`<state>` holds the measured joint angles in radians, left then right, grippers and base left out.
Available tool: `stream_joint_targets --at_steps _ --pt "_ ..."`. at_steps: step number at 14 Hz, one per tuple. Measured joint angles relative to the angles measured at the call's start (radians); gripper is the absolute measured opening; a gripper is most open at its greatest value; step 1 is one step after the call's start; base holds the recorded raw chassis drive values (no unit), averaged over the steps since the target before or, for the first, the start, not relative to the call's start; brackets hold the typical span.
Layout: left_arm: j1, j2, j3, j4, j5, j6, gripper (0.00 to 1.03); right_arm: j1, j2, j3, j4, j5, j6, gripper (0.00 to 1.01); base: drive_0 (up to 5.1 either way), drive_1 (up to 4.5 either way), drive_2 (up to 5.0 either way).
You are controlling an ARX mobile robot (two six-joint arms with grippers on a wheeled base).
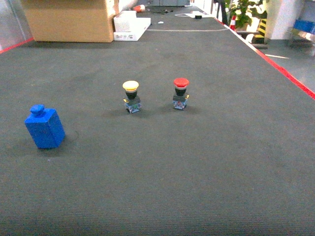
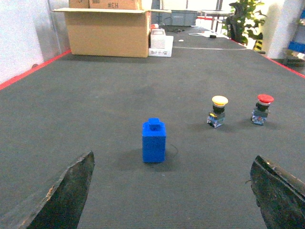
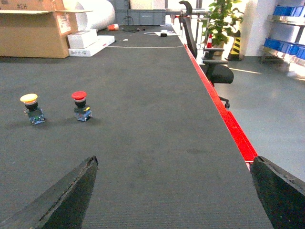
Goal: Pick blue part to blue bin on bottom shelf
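Left hand [image 2: 171, 191] gapes wide and empty, low in frame, blue part [image 2: 154, 141] upright mid-frame on the bench [image 2: 119, 95]. Right hand [image 3: 174, 191] likewise open, empty.

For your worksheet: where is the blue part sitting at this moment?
In the head view the blue part stands upright on the dark mat at the left, nearer the camera than the yellow-capped button to its right; the left wrist view shows it ahead, untouched.

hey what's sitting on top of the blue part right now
Only its own small square knob tops the blue part; nothing rests on it. The left gripper, fingers apart, is short of it. Its underside on the mat is hidden.
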<state>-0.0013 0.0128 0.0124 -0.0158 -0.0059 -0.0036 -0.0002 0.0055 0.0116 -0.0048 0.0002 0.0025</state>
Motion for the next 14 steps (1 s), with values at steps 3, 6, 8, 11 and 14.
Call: stream_joint_targets --at_steps 3,6,8,11,14 --pt "-0.079 0.445 0.134 0.093 -0.149 -0.099 0.98 0.0 0.0 0.0 0.001 -0.001 0.0 0.98 0.0 0.0 0.0" --pt "-0.075 0.857 0.237 0.415 -0.144 -0.096 0.98 0.0 0.0 0.0 0.0 0.0 0.0 0.98 0.0 0.0 0.0" --pt "-0.067 1.119 0.315 0.562 -0.103 -0.082 0.98 0.0 0.0 0.0 0.0 0.0 0.0 0.98 0.0 0.0 0.0" --pt "-0.043 1.48 0.441 0.687 -0.056 -0.061 0.98 0.0 0.0 0.0 0.0 0.0 0.0 0.98 0.0 0.0 0.0" --pt "-0.026 1.687 0.539 0.716 -0.065 -0.065 0.98 0.0 0.0 0.0 0.0 0.0 0.0 0.98 0.0 0.0 0.0"
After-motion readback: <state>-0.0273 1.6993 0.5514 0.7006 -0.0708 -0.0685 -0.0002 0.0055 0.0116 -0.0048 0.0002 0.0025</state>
